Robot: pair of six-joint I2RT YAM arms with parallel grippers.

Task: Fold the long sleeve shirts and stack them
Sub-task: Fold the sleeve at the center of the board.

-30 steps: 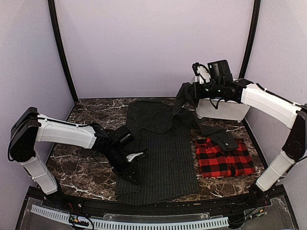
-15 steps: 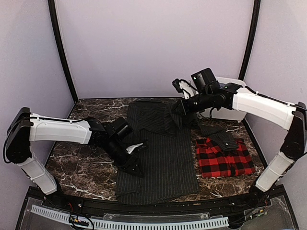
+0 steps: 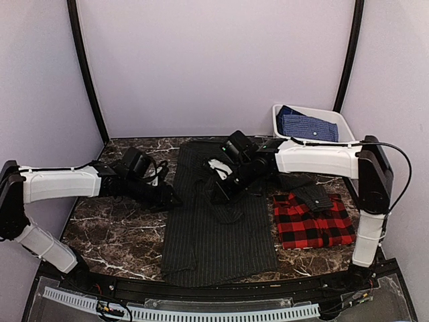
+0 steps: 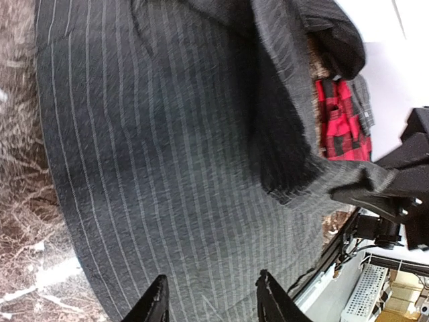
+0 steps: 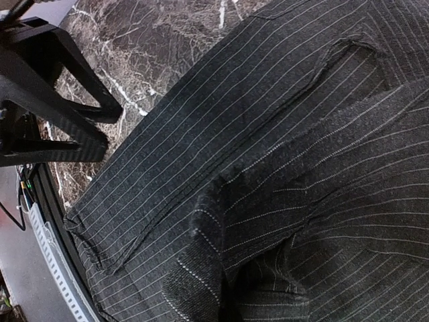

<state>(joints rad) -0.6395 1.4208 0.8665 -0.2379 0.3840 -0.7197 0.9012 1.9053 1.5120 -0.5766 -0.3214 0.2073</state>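
Observation:
The charcoal pinstripe shirt [image 3: 224,235] lies spread flat in the middle of the table. My right gripper [image 3: 221,193] is low over its upper body and shut on the shirt's sleeve [image 5: 268,201], which drapes across the body; the cloth hides the fingers in the right wrist view. My left gripper [image 3: 166,200] is open and empty at the shirt's left edge, its fingertips [image 4: 159,305] a hand's width above the striped cloth [image 4: 167,168]. The red-and-black plaid shirt [image 3: 314,225] lies folded at the right, with a dark pinstripe piece [image 3: 310,193] on its far edge.
A white bin [image 3: 338,119] holding blue cloth stands at the back right corner. Bare marble [image 3: 114,228] shows left of the shirt. Lilac walls close in the left, back and right sides. The black frame rail [image 3: 201,285] runs along the near edge.
My right gripper has swung from beside the bin down and left, carrying the sleeve over the shirt's body. My left gripper has drawn back from the shirt's lower left to its upper left edge.

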